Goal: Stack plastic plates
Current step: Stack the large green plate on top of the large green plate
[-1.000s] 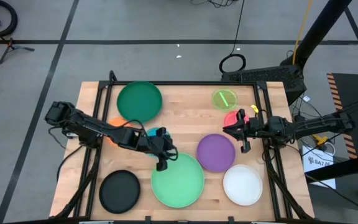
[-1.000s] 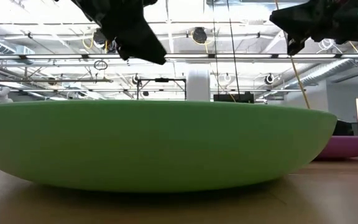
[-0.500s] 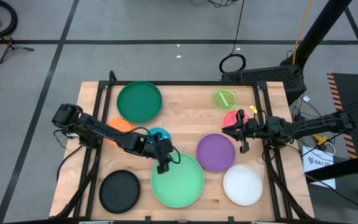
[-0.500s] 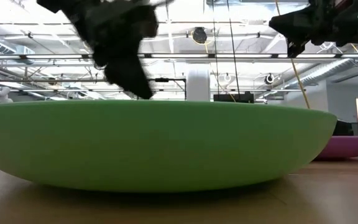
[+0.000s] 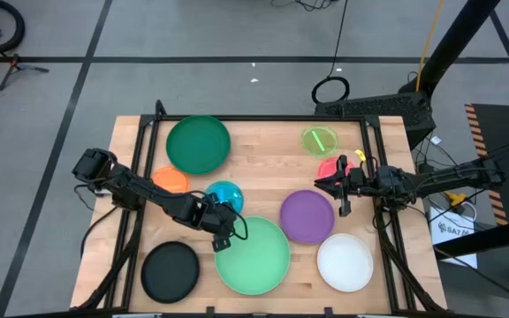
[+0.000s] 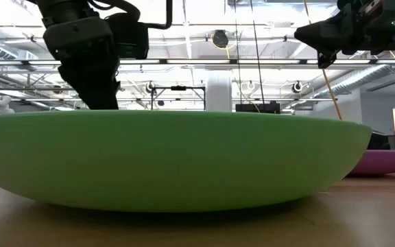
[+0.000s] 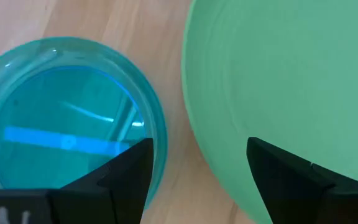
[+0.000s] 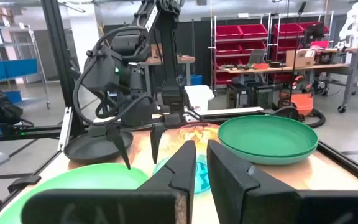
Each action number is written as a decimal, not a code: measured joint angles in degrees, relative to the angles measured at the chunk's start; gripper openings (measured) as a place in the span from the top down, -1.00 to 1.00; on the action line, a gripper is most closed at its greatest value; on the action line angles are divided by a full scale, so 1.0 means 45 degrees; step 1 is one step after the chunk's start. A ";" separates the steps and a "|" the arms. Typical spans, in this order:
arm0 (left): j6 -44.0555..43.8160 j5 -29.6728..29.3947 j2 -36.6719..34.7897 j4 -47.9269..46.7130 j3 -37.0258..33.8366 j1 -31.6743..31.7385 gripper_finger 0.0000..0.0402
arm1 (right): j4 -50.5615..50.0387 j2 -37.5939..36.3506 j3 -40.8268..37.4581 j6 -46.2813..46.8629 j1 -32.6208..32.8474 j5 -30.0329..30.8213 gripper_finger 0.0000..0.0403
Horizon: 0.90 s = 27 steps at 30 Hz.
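Left gripper (image 5: 225,232) low over the table, fingers spread wide, nothing between them. In the left wrist view its two dark fingers (image 7: 124,177) straddle a strip of bare wooden table (image 7: 173,180): the small round translucent blue plastic plate (image 7: 61,118) lies just to one side, the large round mint green plastic plate (image 7: 291,81) to the other. Cannot tell whether either fingertip touches a rim.

From above, the blue plate (image 5: 224,196) sits just behind this gripper and the mint green plate (image 5: 254,256) just ahead of it. The small orange plastic plate (image 5: 170,179) lies beside the left arm's forearm, partly under it. The large dark green round plastic plate (image 5: 199,144) is farther back, well apart; the black round plastic plate (image 5: 170,270) lies near the arm's other side.

Right gripper (image 5: 338,186) held above the table, fingers drawn nearly together, a narrow slit between them, nothing held. The purple round plastic plate (image 5: 307,215) is near its tips. The pink plastic plate (image 5: 327,168) lies mostly under the gripper; the lime translucent plate (image 5: 320,140) beyond it; the white round plastic plate (image 5: 345,261) well off to the other side.

Low view: mint green plate (image 6: 170,161) fills the foreground, left gripper (image 6: 91,92) behind its rim.
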 joint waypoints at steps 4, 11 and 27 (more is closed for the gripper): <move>-0.0352 0.0220 0.0116 -0.0076 0.0000 0.0012 -0.31 | -0.0030 -0.0001 0.0000 -0.0009 0.0000 0.0193 0.82; -0.1109 0.0698 0.0316 -0.0459 -0.0010 -0.0161 -0.31 | -0.0172 -0.0005 0.0000 -0.0013 0.0000 0.0311 0.82; -0.1381 0.1035 0.0641 -0.0297 0.0005 -0.0234 -0.31 | -0.0013 -0.0005 0.0000 -0.0778 -0.0010 0.0996 0.82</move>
